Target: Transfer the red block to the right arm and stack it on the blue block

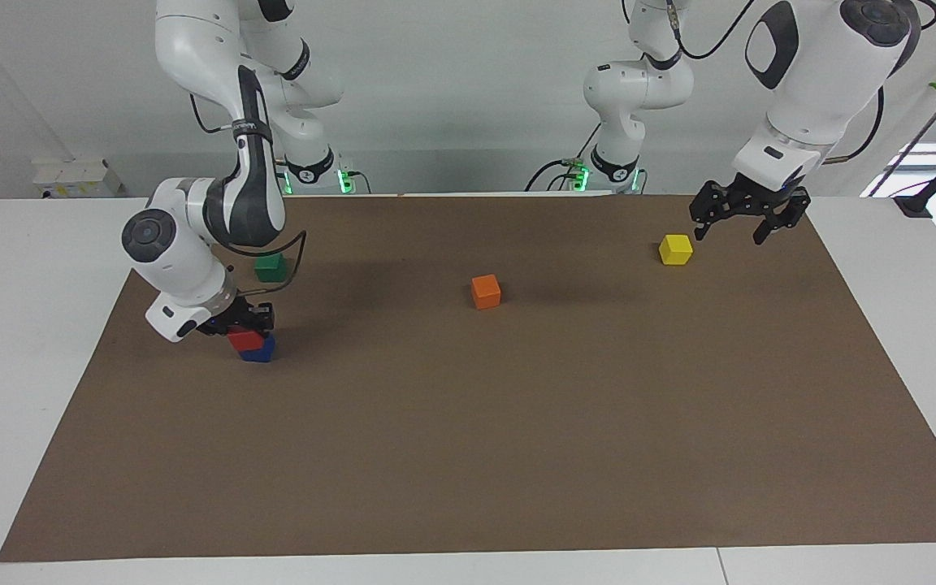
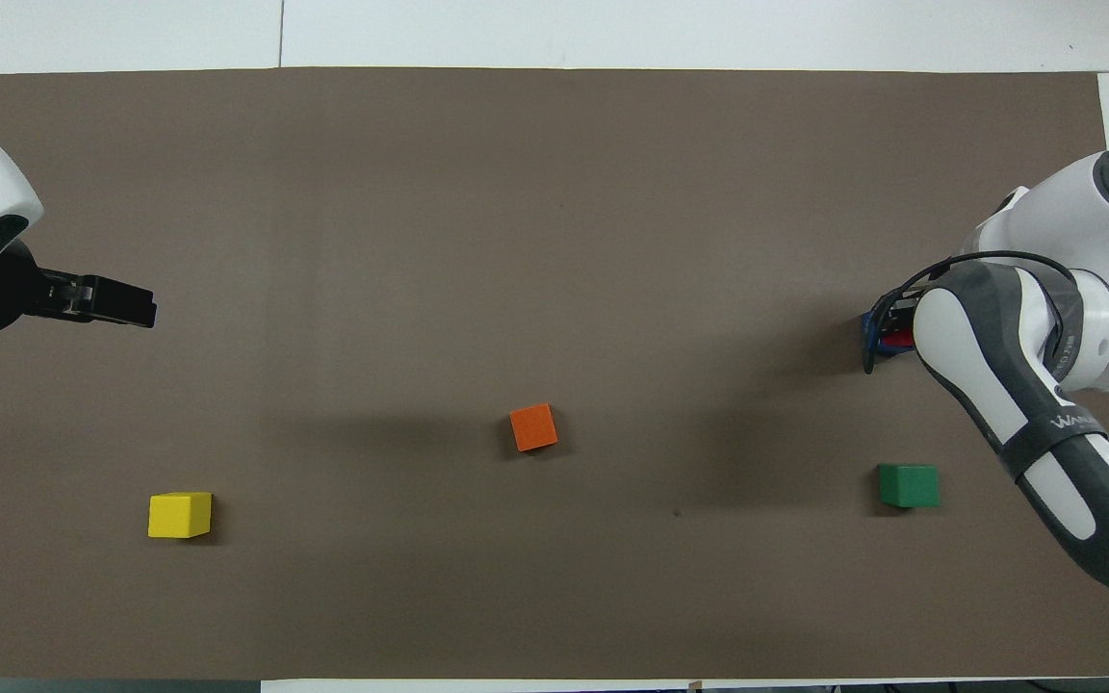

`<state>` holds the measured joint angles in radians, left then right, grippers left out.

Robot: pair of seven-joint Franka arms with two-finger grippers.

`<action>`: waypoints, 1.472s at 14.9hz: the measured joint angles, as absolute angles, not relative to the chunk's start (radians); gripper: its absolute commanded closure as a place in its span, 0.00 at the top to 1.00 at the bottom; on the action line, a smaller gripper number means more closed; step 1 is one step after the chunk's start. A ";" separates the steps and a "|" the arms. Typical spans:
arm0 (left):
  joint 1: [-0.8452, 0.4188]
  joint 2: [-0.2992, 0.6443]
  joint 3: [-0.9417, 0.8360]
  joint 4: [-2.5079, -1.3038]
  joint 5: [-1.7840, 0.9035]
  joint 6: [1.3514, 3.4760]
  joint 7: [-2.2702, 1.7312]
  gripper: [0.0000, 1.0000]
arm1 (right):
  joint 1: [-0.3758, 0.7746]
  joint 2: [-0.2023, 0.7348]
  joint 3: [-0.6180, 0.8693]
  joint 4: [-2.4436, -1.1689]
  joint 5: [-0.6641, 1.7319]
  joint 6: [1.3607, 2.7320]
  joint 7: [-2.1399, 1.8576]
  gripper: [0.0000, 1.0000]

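Observation:
The red block (image 1: 244, 339) rests on top of the blue block (image 1: 261, 352) on the brown mat, toward the right arm's end of the table. My right gripper (image 1: 239, 327) is low over the stack with its fingers on either side of the red block, opening to let it go. In the overhead view the right arm covers most of the stack; only slivers of the red block (image 2: 894, 339) and the blue block (image 2: 870, 325) show. My left gripper (image 1: 730, 234) is open and empty, raised over the mat beside the yellow block (image 1: 675, 249); it also shows in the overhead view (image 2: 142, 310).
A green block (image 1: 270, 267) lies nearer to the robots than the stack, close to the right arm's elbow. An orange block (image 1: 486, 291) sits mid-mat. The yellow block (image 2: 180, 515) lies toward the left arm's end. White table surrounds the brown mat (image 1: 468, 455).

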<state>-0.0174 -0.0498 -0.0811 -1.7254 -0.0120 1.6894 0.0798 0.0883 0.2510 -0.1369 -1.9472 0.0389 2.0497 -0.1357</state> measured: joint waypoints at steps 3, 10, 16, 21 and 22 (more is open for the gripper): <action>-0.017 -0.050 -0.076 -1.708 -0.012 1.672 0.080 1.00 | 0.088 0.251 -0.137 -1.947 0.039 2.050 -0.136 1.00; -0.017 -0.050 -0.075 -1.687 -0.012 1.647 0.080 1.00 | 0.088 0.244 -0.138 -1.930 0.039 2.061 -0.136 1.00; -0.017 -0.050 -0.075 -1.686 -0.012 1.637 0.080 1.00 | 0.075 0.165 -0.144 -1.829 0.039 2.059 -0.137 1.00; -0.018 -0.050 -0.077 -1.686 -0.012 1.637 0.080 1.00 | 0.050 0.125 -0.143 -1.673 0.039 1.837 -0.151 1.00; -0.018 -0.050 -0.077 -1.686 -0.012 1.636 0.080 1.00 | 0.050 0.111 -0.142 -1.642 0.039 1.774 -0.151 1.00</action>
<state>-0.0180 -0.0500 -0.0774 -1.6860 -0.0119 1.6355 0.0798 0.0502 0.1107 -0.1425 -1.6418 0.0393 1.7742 -0.1507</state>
